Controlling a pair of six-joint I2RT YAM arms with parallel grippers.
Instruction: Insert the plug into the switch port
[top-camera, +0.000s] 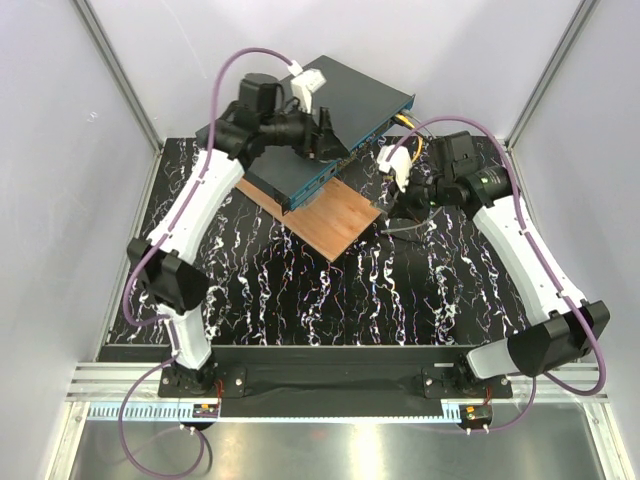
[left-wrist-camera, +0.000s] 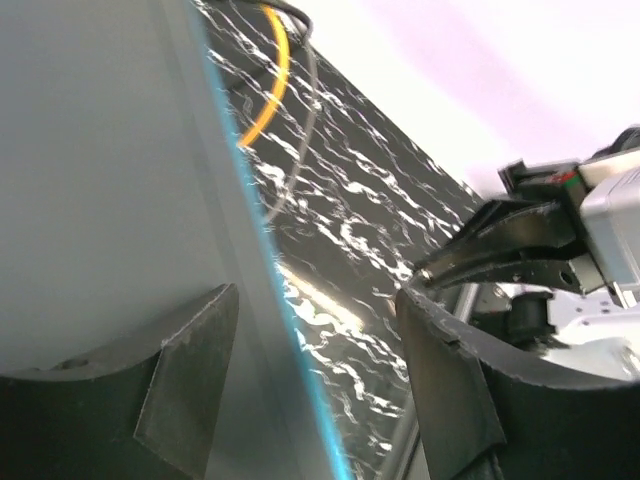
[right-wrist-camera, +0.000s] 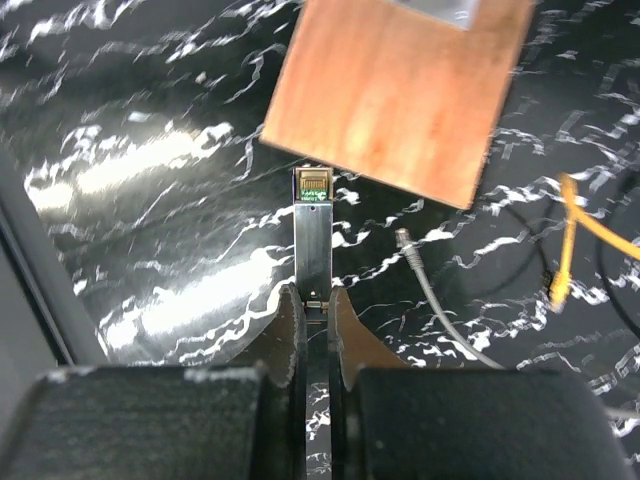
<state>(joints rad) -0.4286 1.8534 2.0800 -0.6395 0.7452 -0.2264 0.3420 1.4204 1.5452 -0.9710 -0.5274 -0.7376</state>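
Note:
The switch (top-camera: 355, 95) is a flat dark grey-teal box at the back, its teal front face (top-camera: 312, 180) turned toward the table's middle. My left gripper (top-camera: 325, 140) is open and straddles the switch's front edge (left-wrist-camera: 270, 270); one finger (left-wrist-camera: 190, 370) lies over the top, the other (left-wrist-camera: 450, 390) hangs past the edge. Right of the wooden board, my right gripper (top-camera: 403, 212) is shut on the plug (right-wrist-camera: 313, 235). The plug is a slim grey piece with a small pale tip (right-wrist-camera: 313, 183), pointing at the board. The right gripper (right-wrist-camera: 315, 292) holds its rear end well above the table.
The brown wooden board (top-camera: 335, 222) lies under the switch's near corner and shows ahead of the plug (right-wrist-camera: 395, 95). A loose grey cable (right-wrist-camera: 435, 295) and yellow cables (right-wrist-camera: 565, 240) lie on the black marbled tabletop to the right. A yellow cable (left-wrist-camera: 275, 85) also runs beyond the switch.

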